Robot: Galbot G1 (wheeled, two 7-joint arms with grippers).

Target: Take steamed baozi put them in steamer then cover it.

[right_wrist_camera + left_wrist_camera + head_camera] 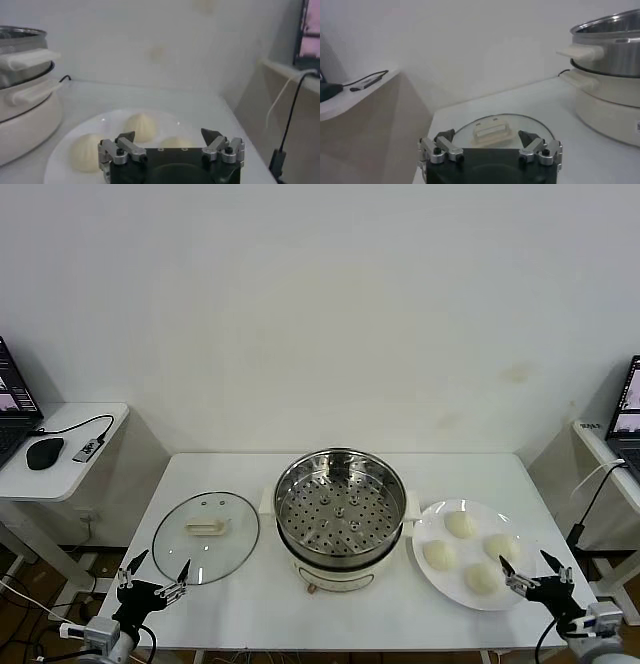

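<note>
On the white table [250,604], the steamer [340,502] sits at centre, steel basket empty, perforated floor bare. Four steamed baozi [461,524] lie on a white plate [428,529] just beside it on the robot's right; none in the basket yet. The cover [205,536] lies flat on the robot's left of the steamer, handle up. Right gripper [535,571] hovers at the plate's near edge, jaws spread wide, holding nothing. Left gripper [154,572] waits near the cover's near rim, jaws also wide and empty. Baozi look soft, light and smooth, likely to dent or slip, so pinch gently across the sides, low on the bun. The cover is glass, probably heavier and breakable; take it by the cream handle [492,132], not the slick rim. Task reads as not started.
</note>
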